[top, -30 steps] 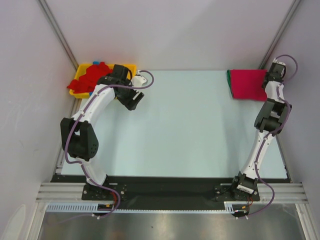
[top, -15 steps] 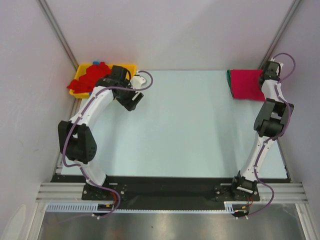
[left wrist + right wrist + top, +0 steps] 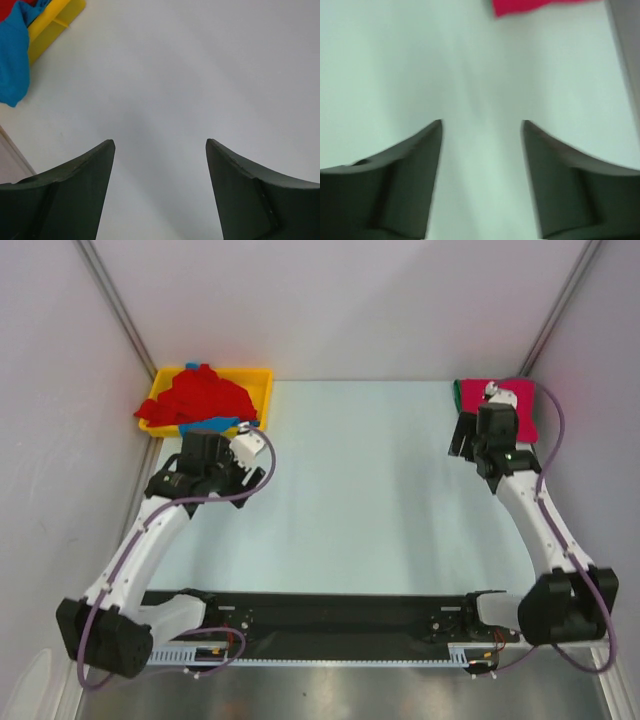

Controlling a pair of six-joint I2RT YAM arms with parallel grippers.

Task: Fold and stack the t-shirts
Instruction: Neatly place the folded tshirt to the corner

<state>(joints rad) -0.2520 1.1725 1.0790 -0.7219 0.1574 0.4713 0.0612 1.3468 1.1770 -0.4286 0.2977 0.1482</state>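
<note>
1. waiting unfolded, a heap of red and blue cloth t-shirts (image 3: 197,400) fills the yellow plastic tray (image 3: 262,385), ahead and left of the left gripper (image 3: 160,145), whose jaws stand spread and empty.
2. nothing stands between either jaws and the cloth, only pale table (image 3: 360,470).
3. right gripper (image 3: 481,122) is spread and holds nothing; just ahead of it a folded magenta-pink t-shirt (image 3: 470,398) lies on a green t-shirt (image 3: 456,392). the stack looks begun, most remains.

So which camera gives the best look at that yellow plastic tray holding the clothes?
The top external view: the yellow plastic tray sits nearly whole at far left, heaped with red and blue cloth shirts. The left wrist view catches only one corner of it; the right wrist view misses it.
</note>
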